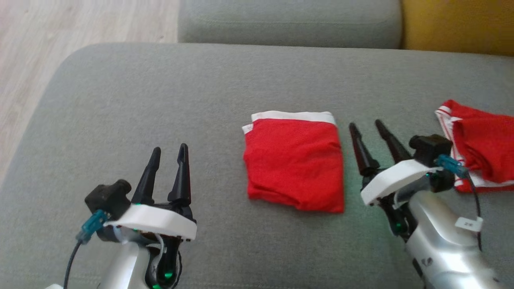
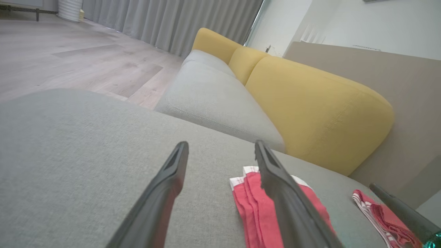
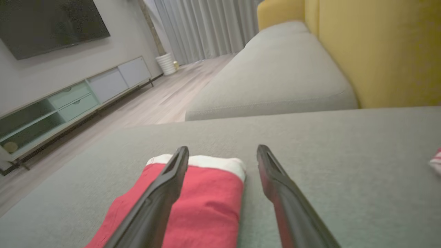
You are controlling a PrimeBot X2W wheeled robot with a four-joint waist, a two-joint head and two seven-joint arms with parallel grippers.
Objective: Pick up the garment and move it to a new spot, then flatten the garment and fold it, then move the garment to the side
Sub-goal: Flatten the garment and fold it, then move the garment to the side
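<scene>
Head view. The folded red garment [image 1: 294, 160], white waistband at its 12 o'clock edge, lay flat on the grey cushion [image 1: 160, 100] between the two tools. The left tool [image 1: 170, 147] stood well apart at the garment's 9 o'clock, fingers spread and empty. The right tool [image 1: 365, 123] stood just beside the garment's 3 o'clock edge, fingers likewise spread, gripping nothing. In the right wrist view the garment [image 3: 206, 199] sat at 7 o'clock beneath one finger. A second red garment [image 1: 480, 148] lay at the right tool's 3 o'clock.
</scene>
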